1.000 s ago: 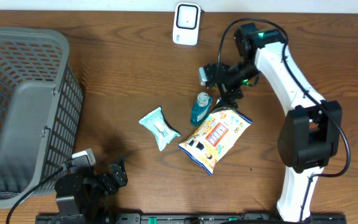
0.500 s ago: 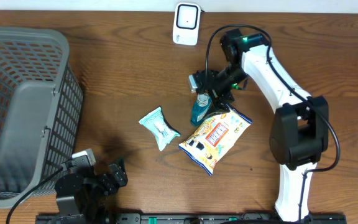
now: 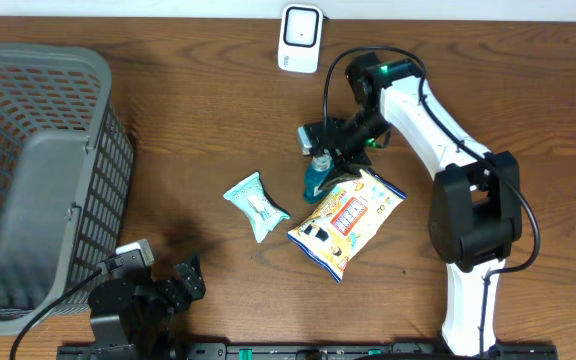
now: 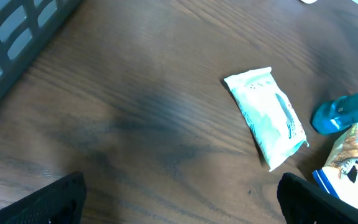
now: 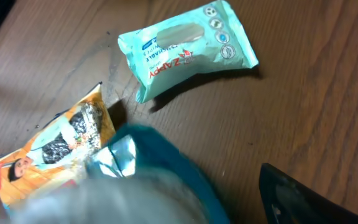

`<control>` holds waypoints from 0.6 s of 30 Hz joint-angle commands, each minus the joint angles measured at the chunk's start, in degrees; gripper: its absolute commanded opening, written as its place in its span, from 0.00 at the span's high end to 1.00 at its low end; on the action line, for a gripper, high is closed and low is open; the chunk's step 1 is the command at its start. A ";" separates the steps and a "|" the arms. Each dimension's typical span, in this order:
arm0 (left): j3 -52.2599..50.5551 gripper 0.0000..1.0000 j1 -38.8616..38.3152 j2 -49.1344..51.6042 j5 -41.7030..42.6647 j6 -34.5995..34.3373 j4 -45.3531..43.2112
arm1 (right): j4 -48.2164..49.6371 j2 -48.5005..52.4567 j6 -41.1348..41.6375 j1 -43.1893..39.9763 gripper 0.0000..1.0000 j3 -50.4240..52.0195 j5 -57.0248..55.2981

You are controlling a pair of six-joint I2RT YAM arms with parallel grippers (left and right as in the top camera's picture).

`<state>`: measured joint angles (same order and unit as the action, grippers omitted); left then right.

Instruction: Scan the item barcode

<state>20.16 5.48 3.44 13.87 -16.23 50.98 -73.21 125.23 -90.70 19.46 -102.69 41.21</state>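
**While the right gripper covered the bottle: counts, occlusions**

One bottle, one wipes pack, one snack bag, one scanner and one basket were present. The bottle stood just beside the bag, its cap visible between the fingers of the right gripper, which was still closing on it. The left gripper stood released.

Blue bottle; seemingly mint-green packet.

Blue bottle standing upright, cap pointing up.
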 commanded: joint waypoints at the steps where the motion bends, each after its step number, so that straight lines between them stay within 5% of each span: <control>1: 0.04 0.02 0.24 -0.11 0.68 0.72 0.00 | 1.01 0.70 1.07 0.63 0.37 2.01 0.48; 5: 0.04 0.02 0.24 -0.11 0.68 0.72 0.00 | 0.76 0.70 1.14 0.72 0.59 2.25 0.87; 13: 0.04 0.02 0.24 -0.11 0.68 0.72 0.00 | 1.53 0.68 5.49 0.63 0.66 2.21 2.91; 18: 0.04 0.02 0.24 -0.11 0.68 0.72 0.00 | 8.85 0.68 20.00 0.50 0.60 2.21 3.32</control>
<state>20.16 5.48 3.44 13.87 -16.23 50.98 -67.53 125.23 -82.24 19.59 -100.64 42.22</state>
